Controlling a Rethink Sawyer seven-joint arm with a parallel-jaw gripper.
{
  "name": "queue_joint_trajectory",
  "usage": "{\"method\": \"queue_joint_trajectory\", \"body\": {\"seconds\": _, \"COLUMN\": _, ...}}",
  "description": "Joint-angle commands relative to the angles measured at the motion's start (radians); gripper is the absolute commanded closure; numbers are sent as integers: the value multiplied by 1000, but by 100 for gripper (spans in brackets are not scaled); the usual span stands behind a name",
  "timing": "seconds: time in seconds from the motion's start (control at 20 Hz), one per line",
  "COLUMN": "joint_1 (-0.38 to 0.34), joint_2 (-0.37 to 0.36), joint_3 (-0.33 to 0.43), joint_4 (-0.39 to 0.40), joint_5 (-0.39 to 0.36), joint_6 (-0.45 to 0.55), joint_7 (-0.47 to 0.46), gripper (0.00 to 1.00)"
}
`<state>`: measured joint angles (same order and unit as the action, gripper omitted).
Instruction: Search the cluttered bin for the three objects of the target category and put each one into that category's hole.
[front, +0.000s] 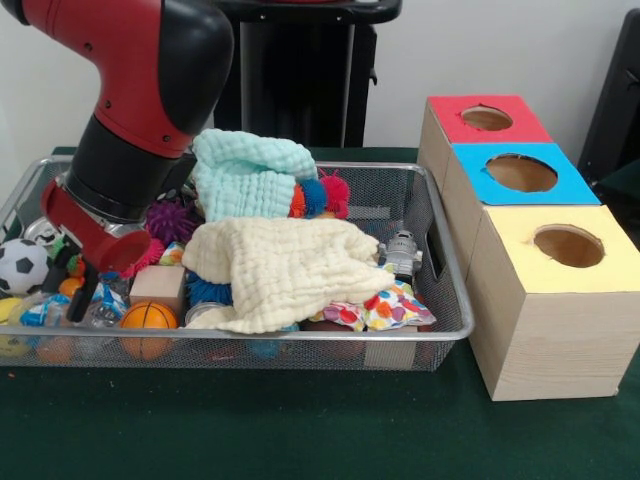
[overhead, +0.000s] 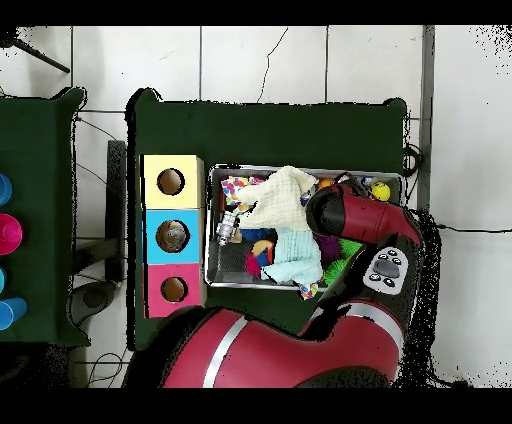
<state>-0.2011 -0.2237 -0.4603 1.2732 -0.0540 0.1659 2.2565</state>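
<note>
The wire mesh bin (front: 440, 250) sits on the green table and is full of clutter; it also shows in the overhead view (overhead: 212, 230). My gripper (front: 74, 281) is down in the bin's left end in the front view, open, just above the toys. A see-through bottle with blue markings (front: 101, 306) lies right beside it. A small silver toy robot lies near the bin's right wall, seen from above too (overhead: 228, 227). A second bottle is hidden. The blue-faced box's hole (front: 521, 173) is the middle one (overhead: 172, 236).
A cream cloth (front: 280, 270) and a mint cloth (front: 250, 170) cover much of the bin. An orange basketball (front: 148, 318), a soccer ball (front: 20, 265), a wooden block (front: 158, 285) and a purple spiky ball (front: 172, 220) crowd the gripper. The red box (front: 487, 118) and the yellow box (front: 568, 245) flank the blue one.
</note>
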Motion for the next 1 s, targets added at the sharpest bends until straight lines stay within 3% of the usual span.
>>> {"method": "queue_joint_trajectory", "body": {"seconds": 0.05, "joint_1": -11, "joint_2": 9, "joint_3": 143, "joint_4": 71, "joint_5": 36, "joint_6": -1, "joint_7": 127, "gripper": 100}}
{"method": "queue_joint_trajectory", "body": {"seconds": 0.45, "joint_1": 85, "joint_2": -110, "joint_3": 68, "joint_4": 47, "joint_5": 32, "joint_6": 208, "joint_7": 75, "gripper": 100}}
{"method": "queue_joint_trajectory", "body": {"seconds": 0.8, "joint_1": 157, "joint_2": -125, "joint_3": -16, "joint_4": 0, "joint_5": -6, "joint_6": 243, "joint_7": 66, "gripper": 100}}
{"method": "queue_joint_trajectory", "body": {"seconds": 0.85, "joint_1": 158, "joint_2": -133, "joint_3": -26, "joint_4": 38, "joint_5": -17, "joint_6": 214, "joint_7": 73, "gripper": 100}}
{"method": "queue_joint_trajectory", "body": {"seconds": 1.0, "joint_1": 160, "joint_2": -154, "joint_3": -33, "joint_4": 8, "joint_5": -15, "joint_6": 269, "joint_7": 48, "gripper": 100}}
